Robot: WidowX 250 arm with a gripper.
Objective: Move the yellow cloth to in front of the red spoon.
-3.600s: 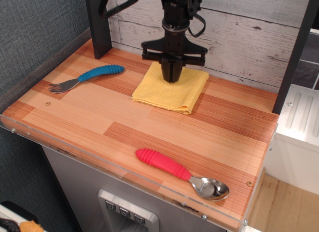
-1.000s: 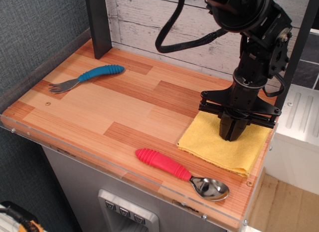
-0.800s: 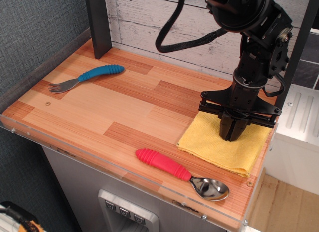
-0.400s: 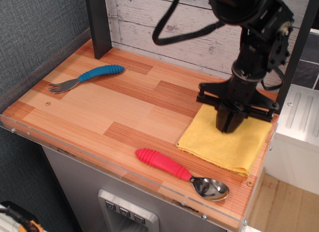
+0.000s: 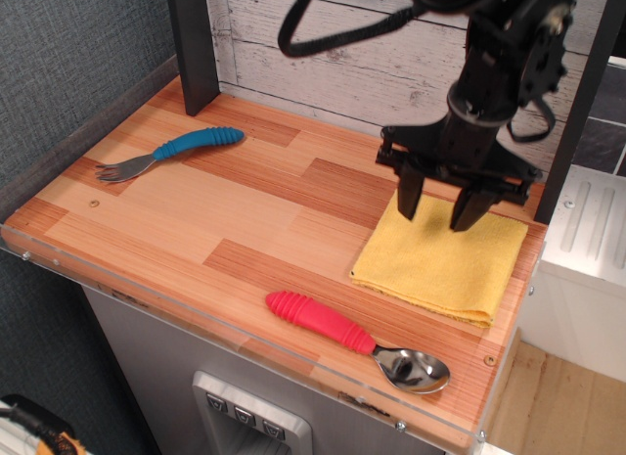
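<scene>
The yellow cloth (image 5: 440, 264) lies flat on the wooden table at the right, close to the right edge. The red spoon (image 5: 352, 339) lies along the front edge, its red handle to the left and its metal bowl to the right, just in front of the cloth. My gripper (image 5: 435, 215) hangs above the cloth's back half. Its fingers are spread apart and hold nothing. The fingertips are lifted a little off the fabric.
A blue-handled fork (image 5: 176, 152) lies at the back left of the table (image 5: 245, 220). Dark posts stand at the back left (image 5: 194, 44) and at the right (image 5: 577, 103). A white plank wall closes the back. A clear strip edges the front.
The cloth was carried from the back middle to the right side behind the spoon. In the last second my gripper opened, let go of the cloth and rose off it.
</scene>
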